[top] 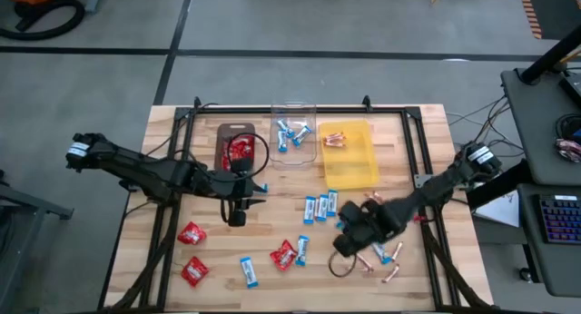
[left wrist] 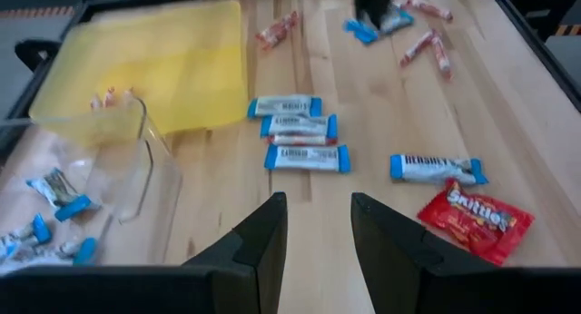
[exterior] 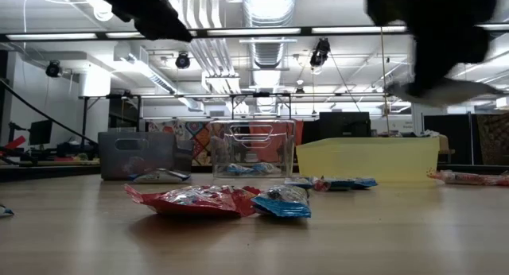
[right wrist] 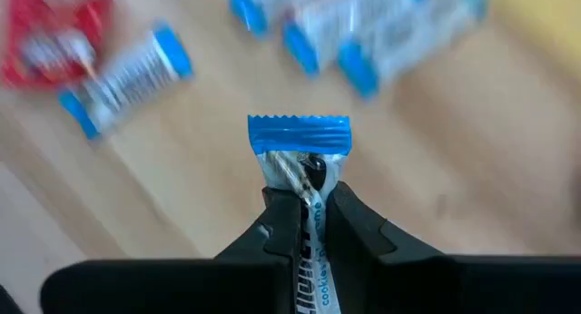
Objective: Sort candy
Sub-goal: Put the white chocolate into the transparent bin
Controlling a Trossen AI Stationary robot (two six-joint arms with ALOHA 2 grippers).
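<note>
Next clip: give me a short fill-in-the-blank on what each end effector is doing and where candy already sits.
1. The right end effector is shut on a ____-and-white bar.
2. The left end effector holds ____.
3. The thin sticks already sorted lie in the ____ tray.
4. The clear tray holds blue-and-white ____.

Missing words: blue; nothing; yellow; bars

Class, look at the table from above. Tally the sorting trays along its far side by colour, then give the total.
dark tray: 1
clear tray: 1
yellow tray: 1
Total: 3
</note>
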